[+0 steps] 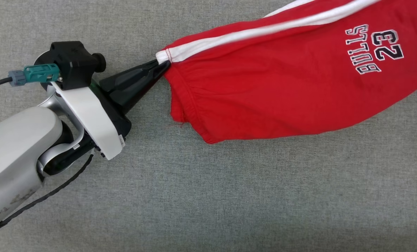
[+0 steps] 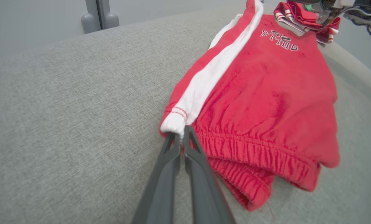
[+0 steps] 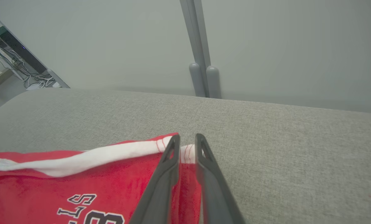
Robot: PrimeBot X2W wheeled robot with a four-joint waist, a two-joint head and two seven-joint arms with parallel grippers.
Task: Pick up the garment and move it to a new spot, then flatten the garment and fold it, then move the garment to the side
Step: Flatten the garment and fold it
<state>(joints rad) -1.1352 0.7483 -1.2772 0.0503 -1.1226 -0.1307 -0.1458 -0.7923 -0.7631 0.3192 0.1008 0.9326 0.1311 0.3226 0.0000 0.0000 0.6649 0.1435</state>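
Head view: red garment (image 1: 282,91) w/ white stripe (image 1: 250,34)

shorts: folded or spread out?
Folded in half, not spread out: the shorts lie lengthwise on the grey cushion, left claw pinching the waistband corner. Not flat: the waistband is bunched in the left wrist view.

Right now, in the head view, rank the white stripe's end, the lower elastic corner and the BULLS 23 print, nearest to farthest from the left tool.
1. White stripe's end: pinched in the left tool.
2. Lower elastic corner: below-right.
3. BULLS 23 print: far right of the garment.
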